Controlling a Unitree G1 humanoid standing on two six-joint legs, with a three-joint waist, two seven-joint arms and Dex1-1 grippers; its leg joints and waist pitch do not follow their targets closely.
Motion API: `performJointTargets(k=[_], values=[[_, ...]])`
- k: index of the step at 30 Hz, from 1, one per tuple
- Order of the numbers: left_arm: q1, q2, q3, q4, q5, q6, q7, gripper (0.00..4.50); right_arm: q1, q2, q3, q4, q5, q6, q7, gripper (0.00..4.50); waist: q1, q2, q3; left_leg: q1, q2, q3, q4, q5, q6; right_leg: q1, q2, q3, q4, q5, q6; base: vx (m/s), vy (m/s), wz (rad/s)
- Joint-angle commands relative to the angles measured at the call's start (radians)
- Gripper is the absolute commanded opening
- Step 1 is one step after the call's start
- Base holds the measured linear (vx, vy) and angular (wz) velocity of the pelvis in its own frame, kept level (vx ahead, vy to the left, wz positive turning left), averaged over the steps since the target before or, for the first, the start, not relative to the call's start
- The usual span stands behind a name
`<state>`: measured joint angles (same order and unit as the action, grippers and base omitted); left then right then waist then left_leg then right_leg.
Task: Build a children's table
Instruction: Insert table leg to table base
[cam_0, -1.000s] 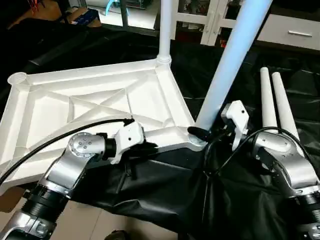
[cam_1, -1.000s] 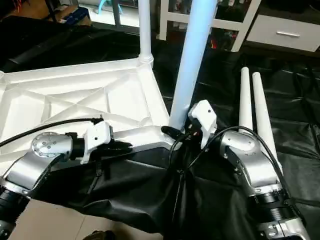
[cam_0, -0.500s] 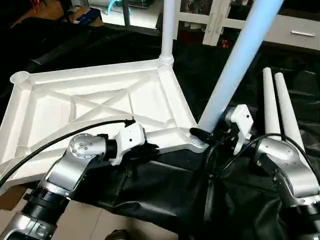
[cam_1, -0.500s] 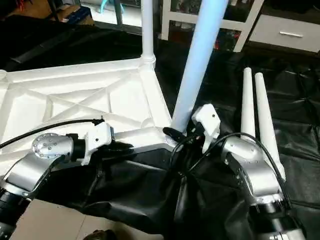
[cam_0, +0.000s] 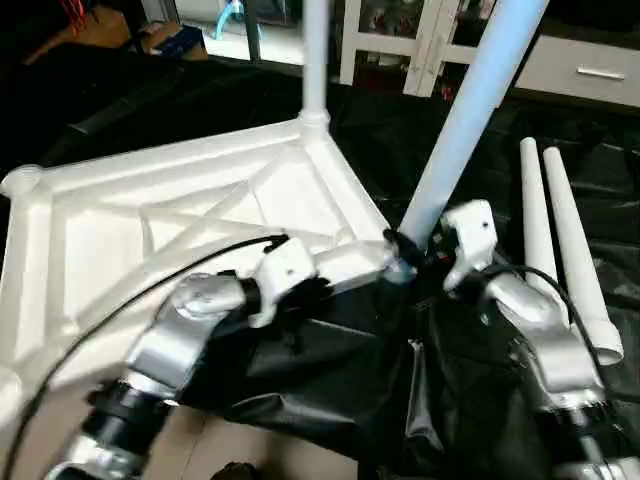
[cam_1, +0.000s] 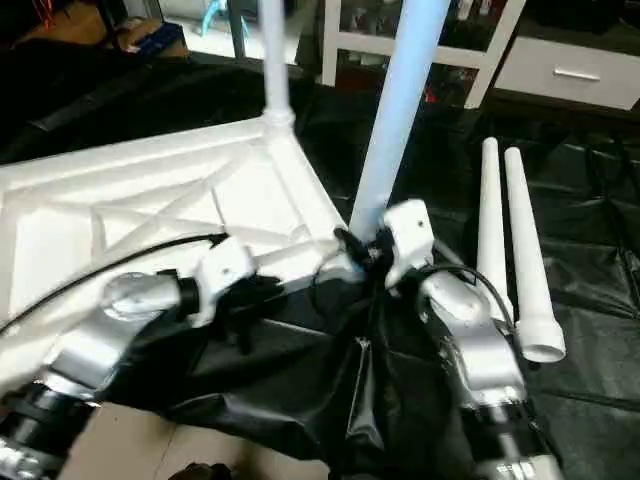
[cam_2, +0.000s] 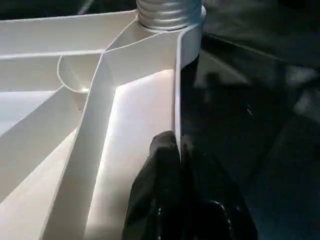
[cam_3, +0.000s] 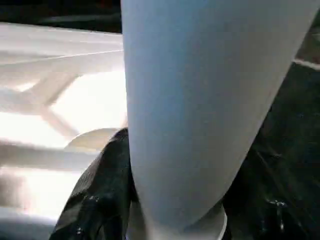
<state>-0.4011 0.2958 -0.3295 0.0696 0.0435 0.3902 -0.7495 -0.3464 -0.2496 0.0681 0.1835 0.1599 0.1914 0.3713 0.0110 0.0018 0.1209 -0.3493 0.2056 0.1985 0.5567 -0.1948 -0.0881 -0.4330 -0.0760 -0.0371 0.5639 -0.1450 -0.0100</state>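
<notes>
White plastic tabletop (cam_0: 190, 215) lying underside up on black-draped work table (cam_0: 200, 100), X-ribs facing the camera, near edge overhanging the drape. Two tube legs standing in corner sockets: far leg (cam_0: 315, 55) upright at the far corner; near leg (cam_0: 465, 120) seated in the near right corner socket (cam_0: 398, 268), leaning away to the right. Two spare legs (cam_0: 560, 240) lying side by side on the drape, right of the tabletop, well apart from it, open ends toward the robot.

Left gripper (cam_2: 177, 150) clenched on the tabletop's near rim, one black finger on each face of the thin wall, a short way along from the occupied socket; same grip visible from the head camera (cam_0: 315, 288). Threaded collar of the near leg visible beyond the fingertips in the left wrist view.

Right gripper (cam_0: 405, 248) grasping the near leg at its base, just above the socket; black fingers (cam_3: 100, 185) wrapped on either side of the tube in the right wrist view. Silver forearms reaching in from below; black cables trailing from both wrists.

White cabinet with drawer (cam_0: 590, 65) beyond the work table.
</notes>
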Motion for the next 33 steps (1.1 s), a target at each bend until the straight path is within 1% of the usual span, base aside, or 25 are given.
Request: performJointTargets(k=[1, 2, 3, 4, 5, 6, 7, 8, 9, 10, 11, 12, 13, 15, 16, 17, 20, 21, 22, 24, 25, 26, 27, 30, 33], values=[[-0.007, -0.048, -0.037, 0.031, 0.028, 0.063, 0.077, 0.0, 0.044, 0.022, 0.045, 0.163, -0.072, 0.056, -0.067, 1.95, -0.004, 0.001, -0.031, 0.006, 0.012, -0.011, -0.073, -0.356, 0.007, 0.028, -0.039, 0.029, -0.09, -0.528, -0.109, 0.0, 0.0, 0.0], [-0.027, -0.112, -0.03, 0.054, 0.038, 0.104, 0.148, 0.0, 0.012, 0.063, 0.025, 0.235, -0.075, 0.056, -0.137, 1.95, -0.007, 0.008, -0.031, 0.012, 0.012, -0.009, -0.072, -0.363, 0.007, 0.019, -0.039, 0.03, -0.091, -0.53, -0.106, 0.0, 0.0, 0.0], [-0.032, -0.129, -0.027, 0.06, 0.04, 0.114, 0.167, 0.0, 0.003, 0.074, 0.019, 0.256, -0.075, 0.058, -0.155, 1.95, -0.007, 0.005, -0.03, 0.012, 0.01, -0.011, -0.071, -0.377, 0.004, 0.02, -0.034, 0.026, -0.096, -0.536, -0.1, 0.0, 0.0, 0.0], [-0.049, -0.178, -0.02, 0.078, 0.044, 0.147, 0.216, 0.0, -0.032, 0.103, -0.003, 0.323, -0.077, 0.056, -0.221, 1.95, -0.005, 0.009, -0.032, 0.014, 0.008, -0.012, -0.071, -0.385, 0.003, 0.018, -0.034, 0.025, -0.096, -0.538, -0.094, 0.0, 0.0, 0.0], [-0.065, -0.228, -0.009, 0.096, 0.05, 0.163, 0.273, 0.0, -0.071, 0.13, -0.033, 0.388, -0.066, 0.056, -0.285, 1.95, -0.012, 0.009, -0.029, 0.014, 0.007, -0.016, -0.073, -0.424, 0.0, 0.017, -0.034, 0.018, -0.1, -0.574, -0.077, 0.0, 0.0, 0.0], [-0.065, -0.228, -0.009, 0.096, 0.05, 0.163, 0.273, 0.0, -0.071, 0.13, -0.033, 0.388, -0.066, 0.056, -0.285, 1.95, -0.016, 0.007, -0.027, 0.013, 0.004, -0.017, -0.072, -0.439, 0.003, 0.015, -0.031, 0.015, -0.104, -0.591, -0.067, 0.0, 0.0, 0.0], [-0.077, -0.267, -0.004, 0.105, 0.053, 0.178, 0.31, 0.0, -0.104, 0.151, -0.057, 0.442, -0.061, 0.049, -0.338, 1.95, -0.013, 0.01, -0.027, 0.015, 0.004, -0.02, -0.072, -0.45, 0.003, 0.015, -0.033, 0.013, -0.108, -0.607, -0.055, 0.0, 0.0, 0.0], [-0.085, -0.297, -0.001, 0.111, 0.056, 0.19, 0.338, 0.0, -0.129, 0.169, -0.075, 0.484, -0.058, 0.043, -0.378, 1.95, -0.019, 0.013, -0.026, 0.018, 0.004, -0.021, -0.072, -0.472, 0.004, 0.01, -0.034, 0.009, -0.112, -0.628, -0.046, 0.0, 0.0, 0.0], [-0.094, -0.336, -0.013, 0.118, 0.06, 0.186, 0.357, 0.0, -0.168, 0.197, -0.112, 0.54, -0.03, 0.031, -0.418, 1.95, -0.023, 0.012, -0.027, 0.016, 0.002, -0.027, -0.074, -0.486, 0.006, 0.015, -0.035, 0.002, -0.116, -0.643, -0.036, 0.0, 0.0, 0.0], [-0.099, -0.361, -0.023, 0.12, 0.063, 0.186, 0.367, 0.0, -0.193, 0.216, -0.137, 0.578, -0.015, 0.019, -0.442, 1.95, -0.022, 0.013, -0.029, 0.016, 0.002, -0.03, -0.075, -0.482, 0.01, 0.021, -0.037, -0.003, -0.12, -0.633, -0.031, 0.0, 0.0, 0.0], [-0.099, -0.362, -0.023, 0.12, 0.063, 0.186, 0.367, 0.0, -0.194, 0.216, -0.138, 0.579, -0.014, 0.019, -0.443, 1.95, -0.022, 0.013, -0.029, 0.016, 0.002, -0.03, -0.075, -0.482, 0.01, 0.021, -0.037, -0.003, -0.12, -0.633, -0.031, 0.0, 0.0, 0.0], [-0.1, -0.382, -0.036, 0.117, 0.061, 0.182, 0.362, 0.0, -0.218, 0.228, -0.15, 0.61, -0.009, 0.007, -0.455, 1.95, -0.024, 0.012, -0.029, 0.009, 0.004, -0.032, -0.081, -0.466, 0.015, 0.025, -0.04, -0.002, -0.118, -0.596, -0.04, 0.0, 0.0, 0.0], [-0.1, -0.388, -0.047, 0.113, 0.059, 0.167, 0.352, 0.0, -0.233, 0.231, -0.152, 0.623, -0.011, 0.0, -0.459, 1.95, -0.025, 0.012, -0.03, 0.008, 0.005, -0.034, -0.082, -0.466, 0.015, 0.025, -0.039, -0.002, -0.118, -0.579, -0.045, 0.0, 0.0, 0.0], [-0.088, -0.382, -0.049, 0.087, 0.054, 0.187, 0.343, 0.0, -0.261, 0.226, -0.163, 0.655, -0.027, -0.016, -0.472, 1.95, -0.027, 0.011, -0.031, 0.001, 0.005, -0.035, -0.084, -0.455, 0.015, 0.029, -0.04, 0.0, -0.112, -0.538, -0.056, 0.0, 0.0, 0.0], [-0.087, -0.38, -0.049, 0.085, 0.054, 0.189, 0.342, 0.0, -0.263, 0.226, -0.163, 0.658, -0.028, -0.018, -0.473, 1.95, -0.028, 0.01, -0.03, 0.0, 0.004, -0.035, -0.085, -0.454, 0.015, 0.029, -0.039, 0.001, -0.111, -0.53, -0.059, 0.0, 0.0, 0.0], [-0.082, -0.372, -0.049, 0.077, 0.053, 0.196, 0.338, 0.0, -0.272, 0.223, -0.167, 0.672, -0.032, -0.026, -0.474, 1.95, -0.029, 0.009, -0.031, 0.0, 0.005, -0.037, -0.086, -0.46, 0.014, 0.029, -0.04, 0.003, -0.108, -0.521, -0.068, 0.0, 0.0, 0.0], [-0.06, -0.324, -0.041, 0.054, 0.048, 0.19, 0.303, 0.0, -0.286, 0.211, -0.156, 0.696, -0.053, -0.071, -0.44, 1.95, -0.036, 0.009, -0.031, -0.007, 0.003, -0.042, -0.087, -0.464, 0.02, 0.033, -0.043, 0.004, -0.105, -0.517, -0.078, 0.0, 0.0, 0.0], [-0.059, -0.319, -0.041, 0.052, 0.047, 0.187, 0.297, 0.0, -0.288, 0.211, -0.157, 0.698, -0.053, -0.08, -0.434, 1.95, -0.039, 0.007, -0.03, -0.006, 0.002, -0.04, -0.087, -0.466, 0.024, 0.031, -0.042, 0.005, -0.108, -0.521, -0.078, 0.0, 0.0, 0.0], [-0.059, -0.315, -0.039, 0.053, 0.048, 0.183, 0.296, 0.0, -0.287, 0.212, -0.158, 0.695, -0.049, -0.086, -0.422, 1.95, -0.037, 0.007, -0.029, -0.004, 0.002, -0.04, -0.087, -0.471, 0.025, 0.029, -0.043, 0.005, -0.109, -0.535, -0.076, 0.0, 0.0, 0.0], [-0.062, -0.303, -0.024, 0.058, 0.05, 0.163, 0.294, 0.0, -0.283, 0.21, -0.153, 0.687, -0.044, -0.117, -0.38, 1.95, -0.039, 0.007, -0.027, -0.006, 0.003, -0.041, -0.088, -0.469, 0.028, 0.03, -0.044, 0.005, -0.109, -0.544, -0.074, 0.0, 0.0, 0.0], [-0.062, -0.302, -0.022, 0.059, 0.05, 0.161, 0.294, 0.0, -0.282, 0.209, -0.151, 0.685, -0.046, -0.12, -0.376, 1.95, -0.039, 0.005, -0.027, -0.007, 0.003, -0.04, -0.088, -0.468, 0.03, 0.029, -0.044, 0.005, -0.111, -0.551, -0.072, 0.0, 0.0, 0.0], [-0.063, -0.301, -0.018, 0.06, 0.049, 0.157, 0.294, 0.0, -0.28, 0.208, -0.148, 0.682, -0.047, -0.125, -0.371, 1.95, -0.037, 0.007, -0.027, -0.004, 0.003, -0.04, -0.088, -0.463, 0.03, 0.027, -0.045, 0.007, -0.111, -0.553, -0.073, 0.0, 0.0, 0.0], [-0.065, -0.297, -0.014, 0.06, 0.048, 0.155, 0.292, 0.0, -0.278, 0.206, -0.149, 0.683, -0.047, -0.133, -0.366, 1.95, -0.037, 0.007, -0.027, -0.003, 0.004, -0.039, -0.088, -0.455, 0.03, 0.027, -0.045, 0.009, -0.109, -0.534, -0.08, 0.0, 0.0, 0.0], [-0.068, -0.279, -0.011, 0.06, 0.046, 0.146, 0.286, 0.0, -0.279, 0.199, -0.159, 0.698, -0.045, -0.157, -0.357, 1.95, -0.038, 0.01, -0.025, -0.006, 0.006, -0.039, -0.09, -0.462, 0.028, 0.028, -0.044, 0.009, -0.107, -0.519, -0.094, 0.0, 0.0, 0.0], [-0.068, -0.269, -0.014, 0.056, 0.041, 0.138, 0.273, 0.0, -0.279, 0.192, -0.159, 0.697, -0.048, -0.169, -0.346, 1.95, -0.04, 0.009, -0.024, -0.004, 0.005, -0.039, -0.09, -0.478, 0.028, 0.025, -0.046, 0.009, -0.111, -0.556, -0.085, 0.0, 0.0, 0.0]])
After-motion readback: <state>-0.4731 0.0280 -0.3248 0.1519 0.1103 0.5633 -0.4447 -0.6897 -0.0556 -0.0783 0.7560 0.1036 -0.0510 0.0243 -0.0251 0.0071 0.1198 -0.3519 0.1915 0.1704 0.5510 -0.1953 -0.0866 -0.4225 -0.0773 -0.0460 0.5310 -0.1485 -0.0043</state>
